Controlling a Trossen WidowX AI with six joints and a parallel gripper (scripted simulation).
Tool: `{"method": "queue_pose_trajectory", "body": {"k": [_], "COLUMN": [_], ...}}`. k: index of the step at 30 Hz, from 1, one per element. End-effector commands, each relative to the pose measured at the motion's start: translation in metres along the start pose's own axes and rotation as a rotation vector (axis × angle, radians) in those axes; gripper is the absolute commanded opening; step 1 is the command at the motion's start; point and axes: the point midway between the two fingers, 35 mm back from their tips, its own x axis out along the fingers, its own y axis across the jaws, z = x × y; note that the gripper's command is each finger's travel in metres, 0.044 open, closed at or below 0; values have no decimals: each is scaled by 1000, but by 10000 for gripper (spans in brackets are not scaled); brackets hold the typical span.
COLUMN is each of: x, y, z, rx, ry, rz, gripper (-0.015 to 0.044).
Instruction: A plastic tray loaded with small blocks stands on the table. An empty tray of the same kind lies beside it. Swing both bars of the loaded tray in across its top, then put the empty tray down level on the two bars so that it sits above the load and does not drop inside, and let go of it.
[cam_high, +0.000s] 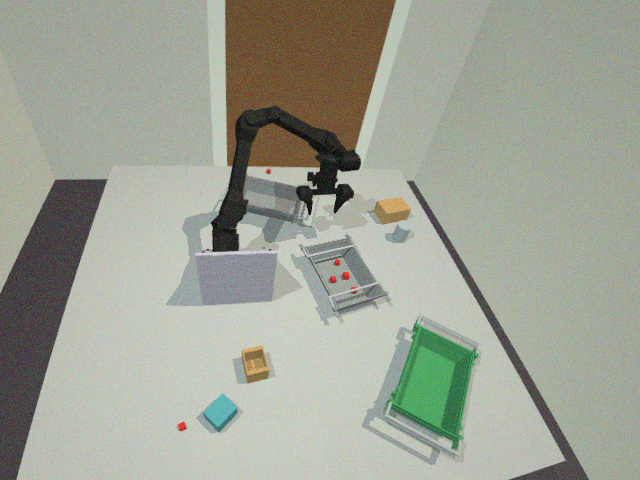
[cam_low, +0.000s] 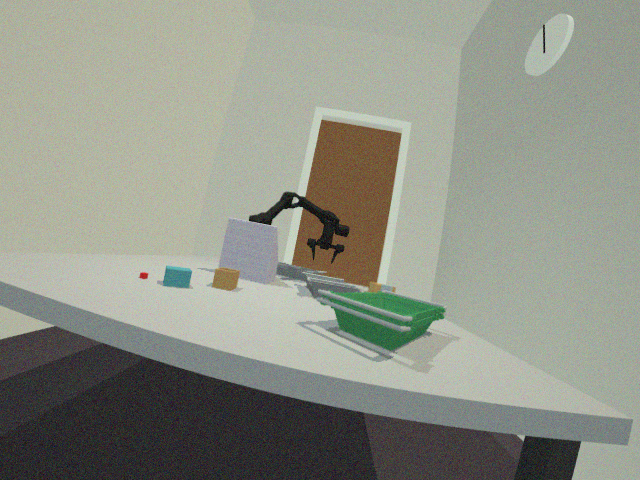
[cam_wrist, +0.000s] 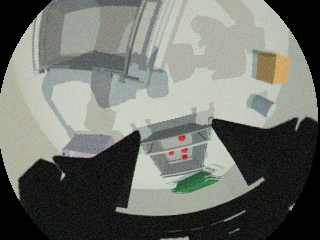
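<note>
The loaded grey tray stands mid-table with several red blocks inside. Its far bar and its near bar both lie across its top, near the two ends. The empty grey tray stands at the back, partly hidden by the arm in the top view; in the wrist view it shows large at the upper left. My gripper is wide open with nothing between its fingers. It hangs above the table behind the loaded tray, near the empty tray's right end.
A green tray stands front right. A pale purple panel stands before the arm base. An orange block and a grey cylinder are back right. A small orange box and a teal block are front left.
</note>
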Motion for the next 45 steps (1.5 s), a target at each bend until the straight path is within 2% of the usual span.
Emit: {"method": "queue_pose_trajectory", "body": {"k": [1, 7, 12, 24, 45], "x": [5, 7, 5, 9, 89], "y": [49, 124, 178, 179, 178], "z": [50, 101, 121, 122, 135], "rx": [-333, -796, -1103, -1114, -1115], "ry": [-20, -93, -169, -172, -166], "rz": [-21, -70, -119, -121, -112], "gripper": [440, 440, 440, 440, 440]}}
